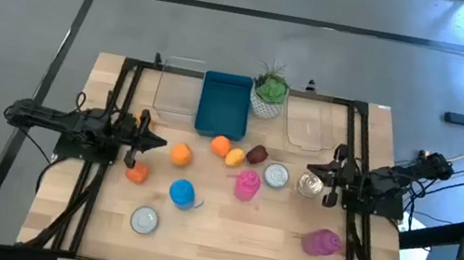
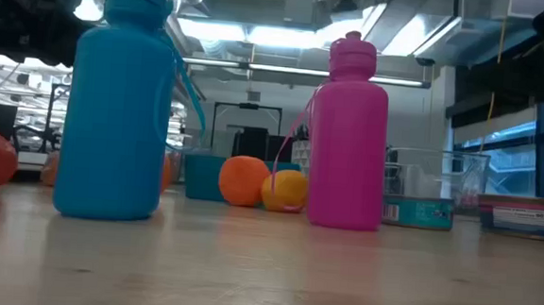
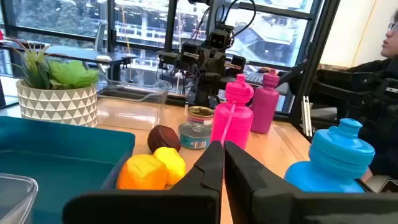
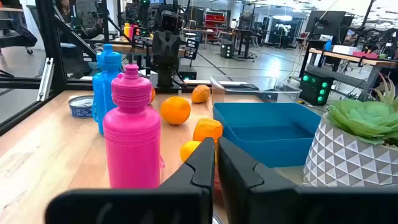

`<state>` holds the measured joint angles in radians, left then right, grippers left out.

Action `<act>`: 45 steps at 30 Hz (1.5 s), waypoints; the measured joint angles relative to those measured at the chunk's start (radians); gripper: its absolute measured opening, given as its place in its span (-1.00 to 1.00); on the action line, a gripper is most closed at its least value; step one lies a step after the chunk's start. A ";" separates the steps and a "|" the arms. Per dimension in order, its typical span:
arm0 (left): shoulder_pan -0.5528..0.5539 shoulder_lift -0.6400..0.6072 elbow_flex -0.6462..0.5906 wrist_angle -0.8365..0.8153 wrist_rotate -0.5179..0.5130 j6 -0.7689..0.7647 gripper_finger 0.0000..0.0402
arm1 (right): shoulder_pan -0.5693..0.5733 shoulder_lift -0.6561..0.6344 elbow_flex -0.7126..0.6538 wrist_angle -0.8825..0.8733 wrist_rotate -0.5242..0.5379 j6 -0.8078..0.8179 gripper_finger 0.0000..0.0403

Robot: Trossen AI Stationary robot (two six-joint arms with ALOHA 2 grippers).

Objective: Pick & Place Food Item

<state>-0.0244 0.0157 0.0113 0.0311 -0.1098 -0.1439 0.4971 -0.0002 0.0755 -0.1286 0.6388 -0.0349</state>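
Note:
The food lies mid-table: four oranges (image 1: 221,145), (image 1: 181,153), (image 1: 137,172), a yellow-orange piece (image 1: 235,157) and a dark maroon piece (image 1: 256,155). A blue tray (image 1: 223,103) stands behind them at the far side. My left gripper (image 1: 161,143) is shut at the table's left, its tip just short of the middle orange. My right gripper (image 1: 312,173) is shut at the table's right, above a tin can (image 1: 309,184). In the wrist views both pairs of fingers (image 3: 222,158), (image 4: 214,155) are closed with nothing between them.
An upright pink bottle (image 1: 246,184) and a blue bottle (image 1: 183,194) stand near the centre. A second pink bottle (image 1: 322,242) is near the right front. Cans (image 1: 276,175), (image 1: 144,219), a potted plant (image 1: 270,90) and two clear containers (image 1: 177,92), (image 1: 313,125) share the table.

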 joint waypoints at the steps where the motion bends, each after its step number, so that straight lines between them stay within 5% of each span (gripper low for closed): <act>1: 0.000 0.000 0.000 0.000 0.000 0.000 -0.97 | 0.000 0.000 0.000 0.000 0.000 0.000 -0.90; 45: 0.000 0.000 0.000 0.000 0.000 0.000 -0.96 | 0.000 0.000 0.000 0.000 0.000 0.000 -0.90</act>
<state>-0.0242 0.0158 0.0116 0.0311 -0.1097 -0.1436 0.4972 -0.0002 0.0754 -0.1284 0.6388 -0.0353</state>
